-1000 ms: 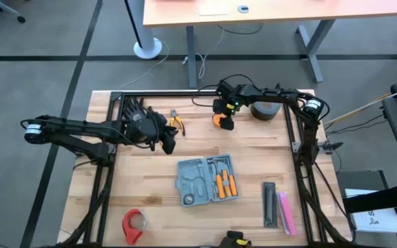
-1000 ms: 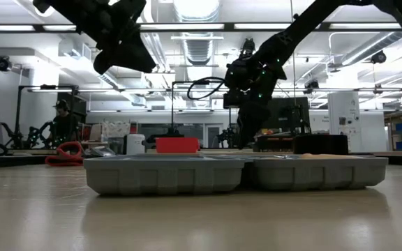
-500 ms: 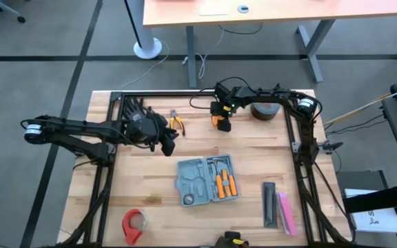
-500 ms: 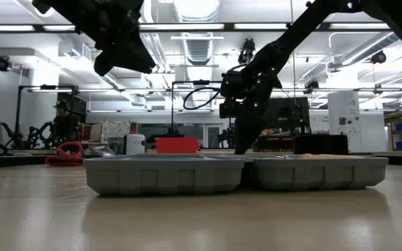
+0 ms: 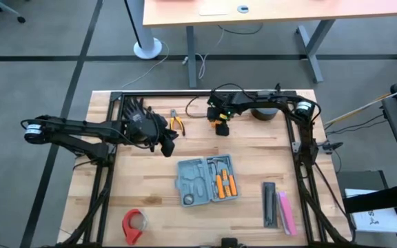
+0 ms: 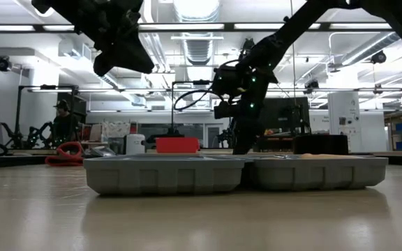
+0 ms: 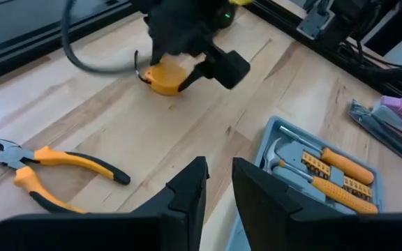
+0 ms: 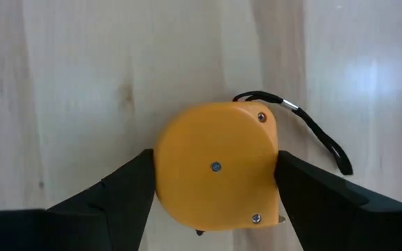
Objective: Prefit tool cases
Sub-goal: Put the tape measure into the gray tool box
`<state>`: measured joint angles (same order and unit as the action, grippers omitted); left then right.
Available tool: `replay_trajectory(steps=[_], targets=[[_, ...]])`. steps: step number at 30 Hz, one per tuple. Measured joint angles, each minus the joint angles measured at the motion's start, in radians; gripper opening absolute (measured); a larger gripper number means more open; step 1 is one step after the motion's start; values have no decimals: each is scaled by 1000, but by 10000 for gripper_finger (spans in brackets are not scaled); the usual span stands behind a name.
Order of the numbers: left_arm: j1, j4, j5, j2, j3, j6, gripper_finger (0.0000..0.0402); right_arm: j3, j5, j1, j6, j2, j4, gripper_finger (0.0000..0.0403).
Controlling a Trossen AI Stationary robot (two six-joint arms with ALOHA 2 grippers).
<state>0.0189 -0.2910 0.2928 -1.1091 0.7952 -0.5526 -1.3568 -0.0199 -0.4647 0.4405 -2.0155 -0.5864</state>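
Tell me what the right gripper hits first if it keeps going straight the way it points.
The orange tape measure. The right gripper points down at it, one open finger on each side, the table beneath. Whether the fingers already touch it is unclear.

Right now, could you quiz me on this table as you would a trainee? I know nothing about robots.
1. True or false: the tool case lies open.
2. What sits between the right gripper's fingers? A) pliers B) yellow tape measure C) red tape roll
3. Fill in: the pliers have ___ handles.

Key
1. True; its tray shows tools.
2. B, the yellow tape measure, fingers on either side of it.
3. Orange. They lie near the left gripper.
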Motion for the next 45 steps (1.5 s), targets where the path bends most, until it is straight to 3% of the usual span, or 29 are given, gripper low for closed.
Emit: replay_trajectory(steps=[9,14,23,29,32,37,45], targets=[[0,-3,-16,0,0,0,88,1,101,51,1,0,-7,245],[0,-1,-16,0,0,0,94,2,107,55,-65,-1,-13,231],[0,-1,-16,0,0,0,101,2,117,87,-37,0,-47,193],[0,-1,-31,0,1,1,91,3,41,103,-57,22,-70,135],[0,-1,-33,0,1,1,86,9,-7,107,-56,52,-91,126],[0,-1,-34,0,1,1,78,-2,-84,105,-58,137,-119,157],[1,-1,-34,0,1,1,81,-11,-178,105,-52,138,-150,253]])
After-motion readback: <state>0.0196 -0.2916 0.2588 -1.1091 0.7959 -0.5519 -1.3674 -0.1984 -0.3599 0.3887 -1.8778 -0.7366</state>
